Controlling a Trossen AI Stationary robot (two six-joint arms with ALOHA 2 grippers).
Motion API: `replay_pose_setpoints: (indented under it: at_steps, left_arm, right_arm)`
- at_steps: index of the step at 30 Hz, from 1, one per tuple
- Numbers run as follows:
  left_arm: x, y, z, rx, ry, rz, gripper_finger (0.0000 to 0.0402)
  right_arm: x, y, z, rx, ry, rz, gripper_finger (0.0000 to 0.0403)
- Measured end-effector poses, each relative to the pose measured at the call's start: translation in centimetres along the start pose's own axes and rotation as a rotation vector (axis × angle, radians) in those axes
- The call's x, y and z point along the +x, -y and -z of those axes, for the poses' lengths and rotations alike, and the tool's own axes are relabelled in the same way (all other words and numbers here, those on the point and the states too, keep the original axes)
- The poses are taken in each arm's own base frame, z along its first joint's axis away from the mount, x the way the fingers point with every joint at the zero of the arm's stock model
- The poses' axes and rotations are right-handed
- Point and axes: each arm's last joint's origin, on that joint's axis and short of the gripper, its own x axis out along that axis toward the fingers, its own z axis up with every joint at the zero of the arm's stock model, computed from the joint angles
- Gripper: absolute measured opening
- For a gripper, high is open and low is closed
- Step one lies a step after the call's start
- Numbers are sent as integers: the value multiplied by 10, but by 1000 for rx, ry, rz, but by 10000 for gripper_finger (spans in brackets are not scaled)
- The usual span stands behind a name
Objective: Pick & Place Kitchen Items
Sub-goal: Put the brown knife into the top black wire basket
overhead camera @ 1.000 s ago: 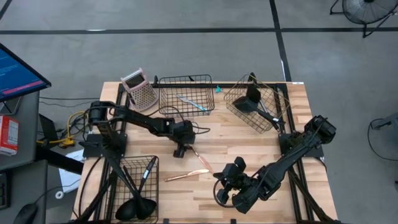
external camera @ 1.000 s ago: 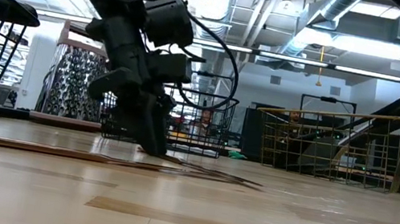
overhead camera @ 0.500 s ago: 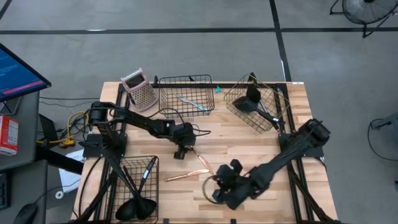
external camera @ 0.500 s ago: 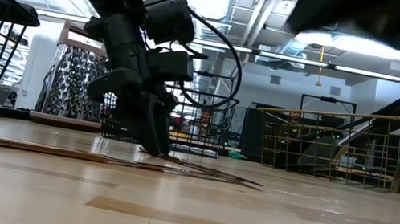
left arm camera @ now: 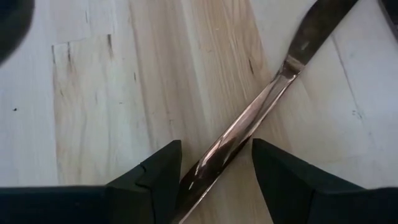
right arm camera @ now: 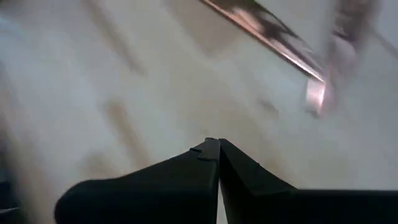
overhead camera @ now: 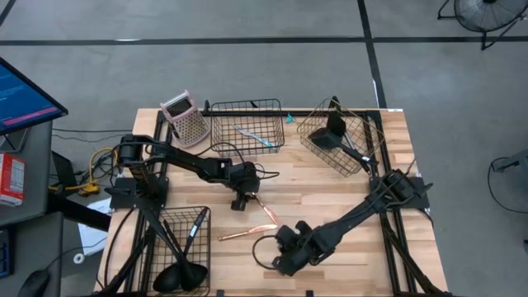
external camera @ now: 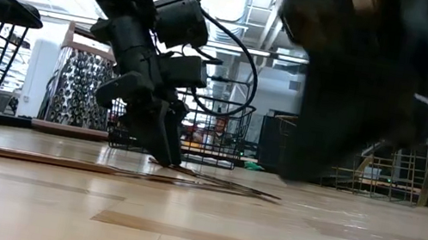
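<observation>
Fingers of the left gripper (overhead camera: 242,198) stand spread apart, one on each side of a slim copper-coloured knife (left arm camera: 261,112) that lies flat on the pale wooden table (overhead camera: 330,202) near its middle; the left wrist view shows the handle running between the two dark fingertips (left arm camera: 152,180), though whether they touch it I cannot tell. The right gripper (overhead camera: 279,261) hangs over the near middle of the table with its fingers pressed together and nothing between them.

Two copper-coloured pieces lie on the bare wood: the knife under the left gripper and a second slim copper utensil (overhead camera: 245,233) just nearer, lying crosswise, its tip close to the knife's.

Three wire baskets stand on the table. The black wire basket at the far middle (overhead camera: 246,125) holds one silver-teal piece (overhead camera: 255,137). The tilted copper wire basket at the far right (overhead camera: 340,136) holds black long-handled utensils (overhead camera: 338,132); their number is unclear. The black wire basket at the near left (overhead camera: 183,239) holds several black ladles and spoons (overhead camera: 180,276), bowls pointing toward the near edge. One pink-topped metal box grater (overhead camera: 185,120) stands at the far left.
</observation>
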Motion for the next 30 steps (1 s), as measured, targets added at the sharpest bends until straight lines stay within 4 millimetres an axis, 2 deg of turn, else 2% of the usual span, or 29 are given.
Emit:
replay_pose_setpoints:
  at_steps: [6,17,24,30]
  left_arm:
    - [0,0,0,0,1,1,184]
    - [0,0,0,-27,0,1,184]
    - [-1,1,0,-30,-6,3,184]
    - [-17,0,-7,-23,40,8,185]
  right_arm:
    - [7,15,0,51,-34,123,0]
    - [18,33,-20,70,-50,225,0]
    - [18,37,-20,81,-59,257,0]
    - [15,39,-16,109,-69,302,0]
